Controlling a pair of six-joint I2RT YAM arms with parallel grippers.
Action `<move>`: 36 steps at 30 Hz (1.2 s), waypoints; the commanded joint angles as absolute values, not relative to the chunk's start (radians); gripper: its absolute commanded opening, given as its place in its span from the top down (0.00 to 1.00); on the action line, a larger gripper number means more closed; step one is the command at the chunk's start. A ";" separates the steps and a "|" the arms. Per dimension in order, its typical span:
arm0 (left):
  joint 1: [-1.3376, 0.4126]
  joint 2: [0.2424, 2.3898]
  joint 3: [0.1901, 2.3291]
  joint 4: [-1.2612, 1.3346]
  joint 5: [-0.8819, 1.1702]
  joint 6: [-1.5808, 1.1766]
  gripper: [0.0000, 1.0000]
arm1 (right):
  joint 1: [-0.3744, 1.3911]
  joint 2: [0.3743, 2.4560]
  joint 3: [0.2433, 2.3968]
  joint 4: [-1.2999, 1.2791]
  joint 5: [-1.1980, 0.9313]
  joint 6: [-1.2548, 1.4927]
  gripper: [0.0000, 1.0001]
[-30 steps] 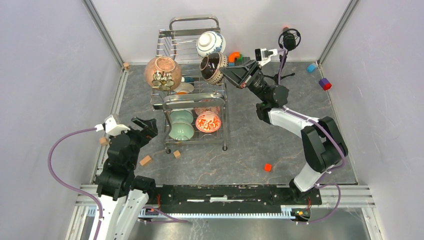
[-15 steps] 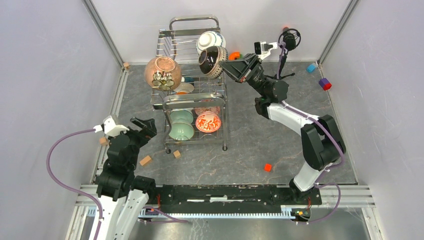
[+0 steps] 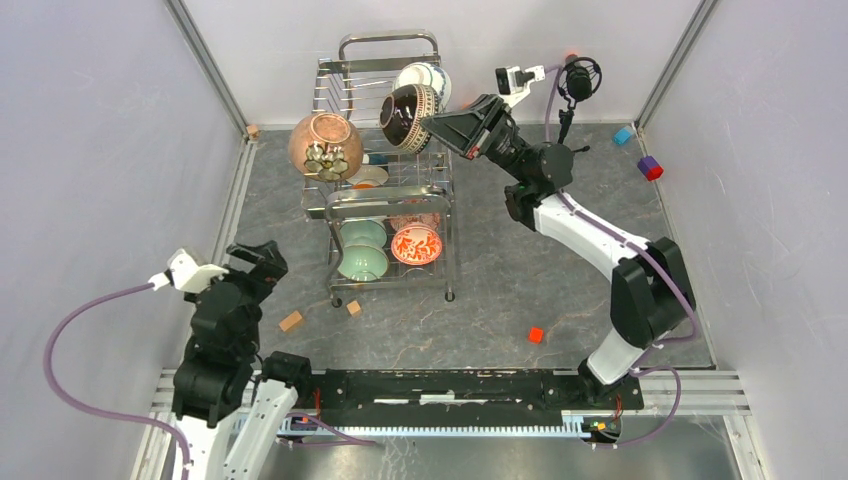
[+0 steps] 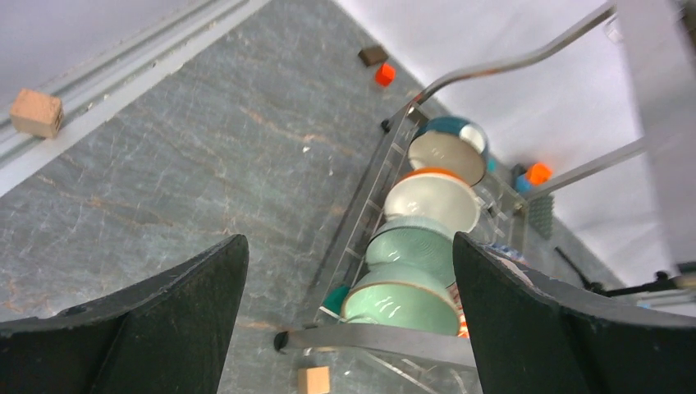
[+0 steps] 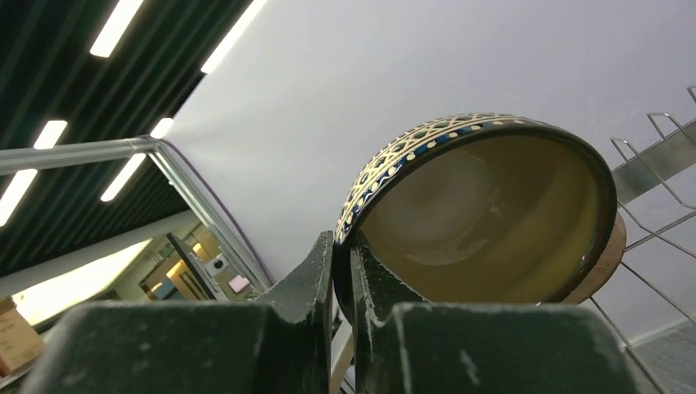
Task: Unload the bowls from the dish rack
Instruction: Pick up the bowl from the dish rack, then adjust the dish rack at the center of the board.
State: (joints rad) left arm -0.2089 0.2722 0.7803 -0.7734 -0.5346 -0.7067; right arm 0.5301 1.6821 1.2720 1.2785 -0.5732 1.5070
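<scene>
The right gripper (image 3: 428,119) pinches the rim of a dark bowl (image 3: 405,105) with a patterned band. In the right wrist view its two fingers (image 5: 324,271) are pressed close together on either side of the rim, one inside and one outside the bowl (image 5: 484,222), which is tipped on its edge. This bowl sits at the upper tier of the dish rack (image 3: 388,38), just in front of a blue-and-white bowl (image 3: 432,76); whether it touches the wires I cannot tell. A brown bowl (image 3: 325,145) stands on edge at the upper tier's left side. On the lower tier are two pale green bowls (image 3: 362,250) beside a red-and-white flowered bowl (image 3: 417,243). The left gripper (image 3: 256,256) hangs over the grey table (image 3: 500,280), left of the rack and apart from it, with its fingers spread wide and nothing between them. The left wrist view looks between those fingers (image 4: 189,295) at the row of bowls (image 4: 402,300) in the rack (image 4: 377,338).
</scene>
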 commanded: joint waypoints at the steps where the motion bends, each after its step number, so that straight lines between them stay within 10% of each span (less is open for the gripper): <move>1: -0.202 0.302 0.900 -0.780 -0.589 -0.750 0.00 | 0.538 1.533 1.344 1.196 -0.595 1.361 1.00; 18: -0.202 0.573 1.276 -0.664 -0.273 -0.659 0.00 | 0.544 1.036 1.270 0.475 -0.582 0.728 1.00; 36: -0.206 0.876 1.624 -0.603 0.125 -0.586 0.00 | 0.544 0.579 0.919 -0.241 -0.045 0.205 1.00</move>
State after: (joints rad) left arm -0.2089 0.8547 1.5681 -0.6327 0.0170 -0.6495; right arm 0.5434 0.6041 0.9916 -0.1696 -0.2173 0.3088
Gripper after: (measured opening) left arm 0.994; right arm 0.123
